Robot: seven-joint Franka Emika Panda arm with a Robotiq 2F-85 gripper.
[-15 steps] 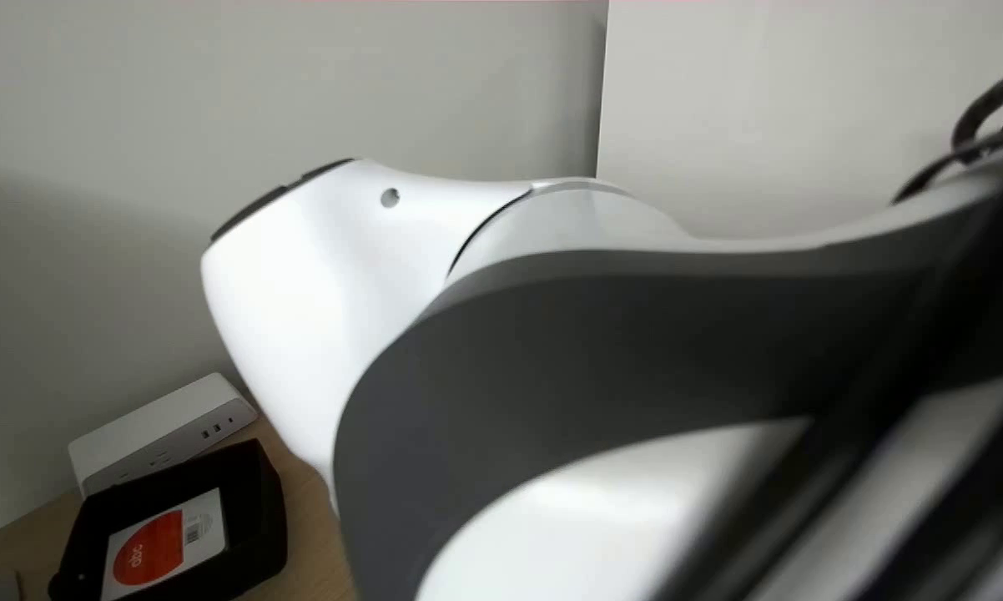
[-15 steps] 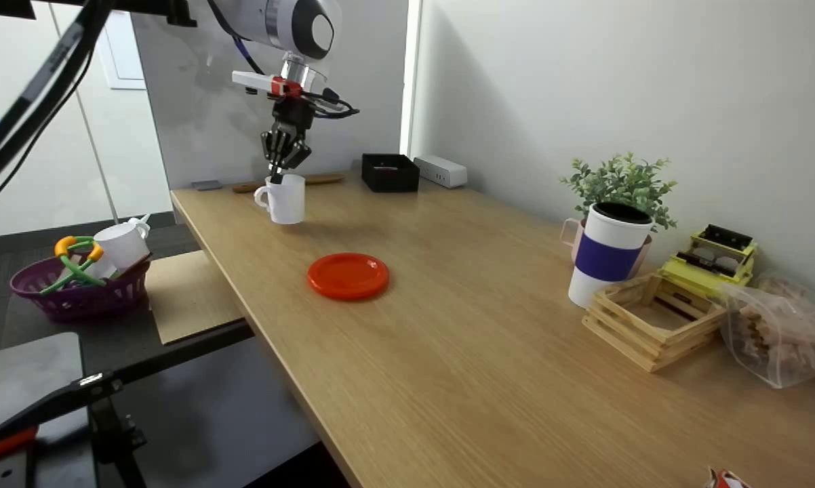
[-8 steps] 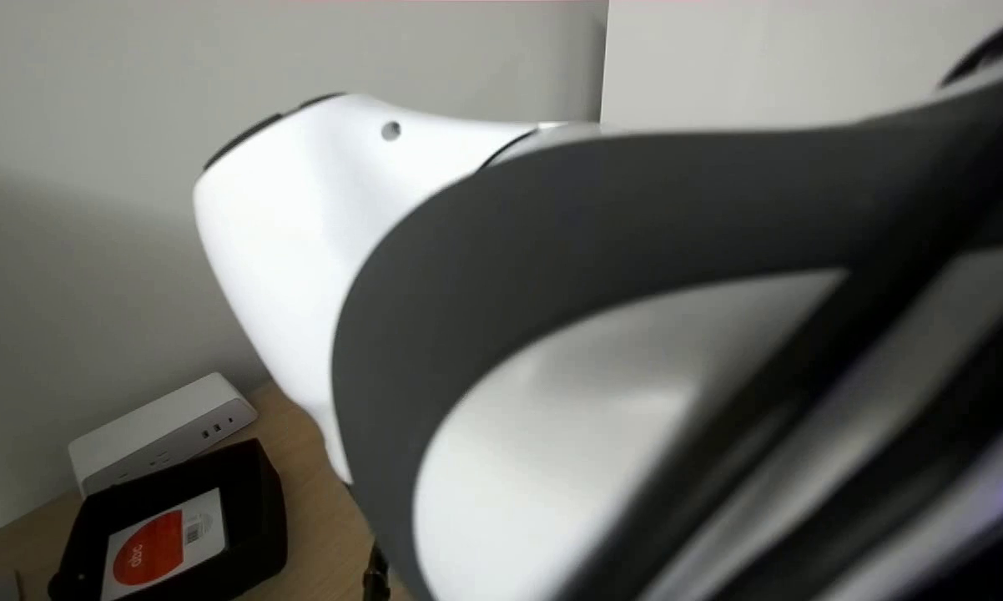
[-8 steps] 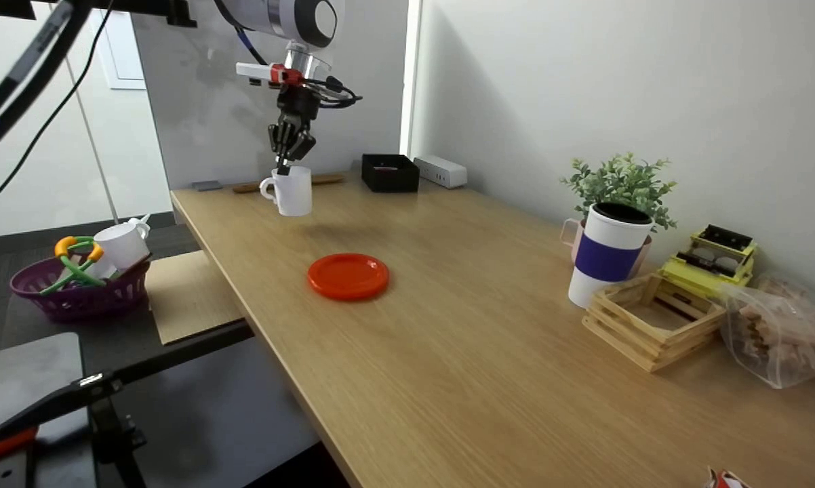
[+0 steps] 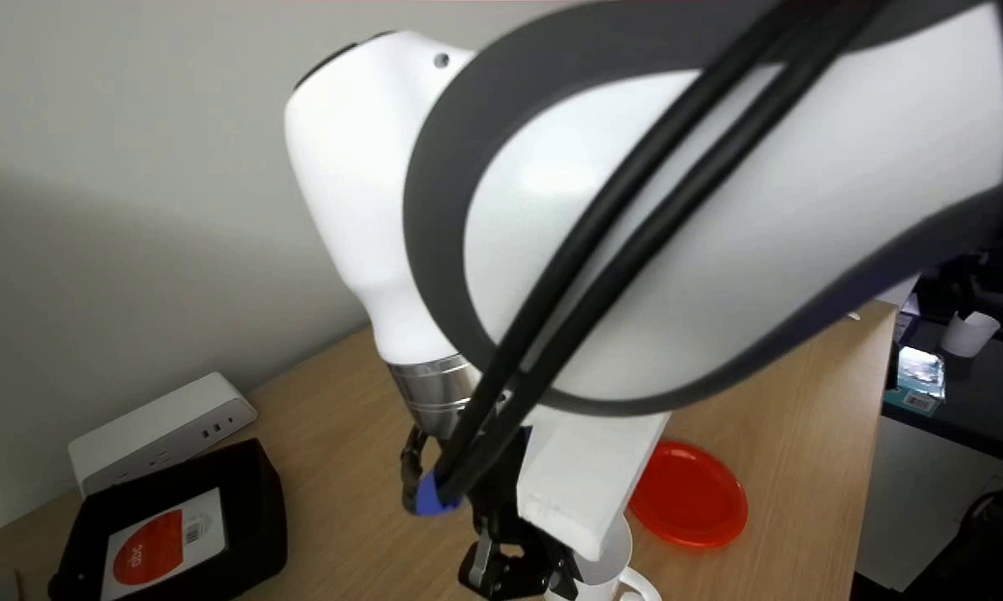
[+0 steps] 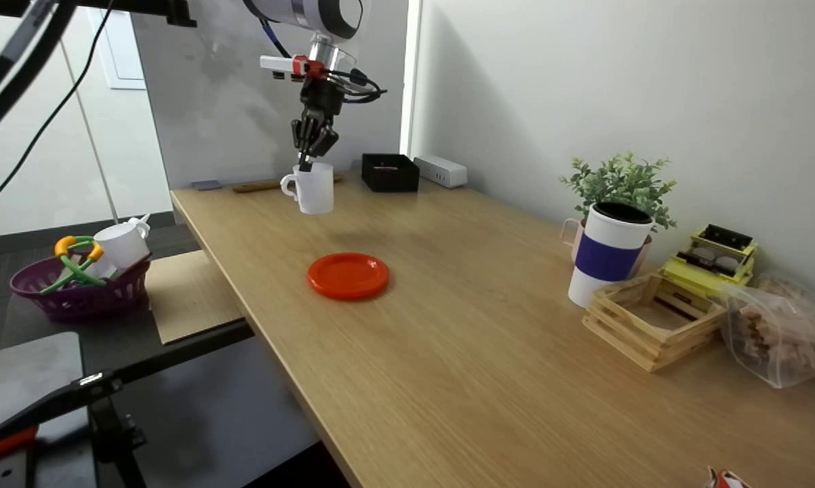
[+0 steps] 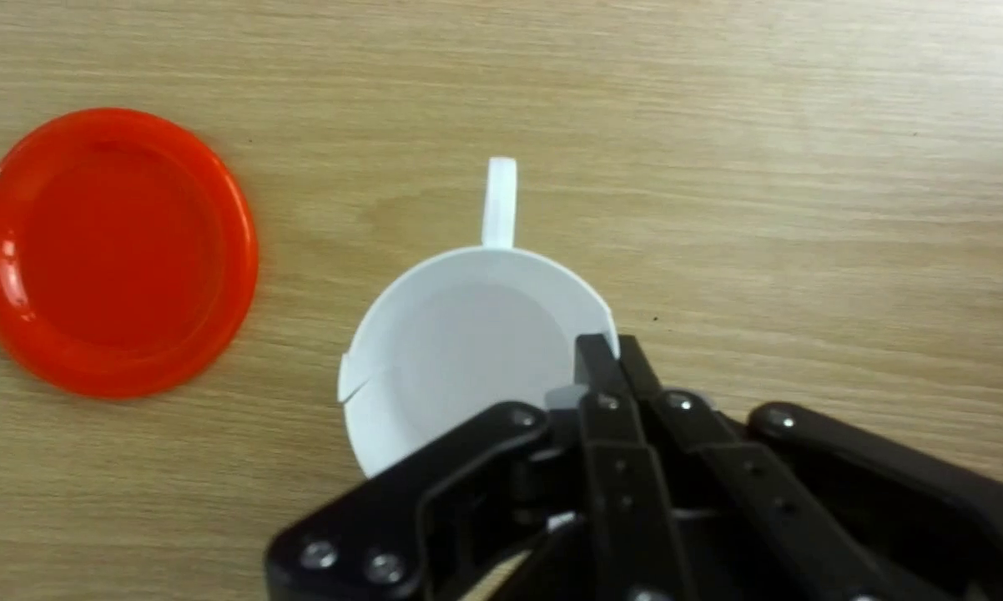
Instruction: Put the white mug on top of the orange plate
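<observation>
Pinching the white mug [image 6: 318, 191] by its rim between the narrowly set jaws of the gripper [image 7: 612, 342]. Holding it nearly upright, apparently clear of the wooden table [image 6: 462, 352], off to one side of the red-orange plate [image 7: 118, 250] in the wrist view.

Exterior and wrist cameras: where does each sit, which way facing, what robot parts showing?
Wrist view: behind the black gripper, facing down at the white ceramic mug; the gripper shows at bottom.
In an exterior view: close by the white robot arm, angled down past it; arm and gripper show.
In an exterior view: farther off, facing along the tan wooden table; gripper and arm's end show.
Both exterior views share the mug and round red-orange plate.
</observation>
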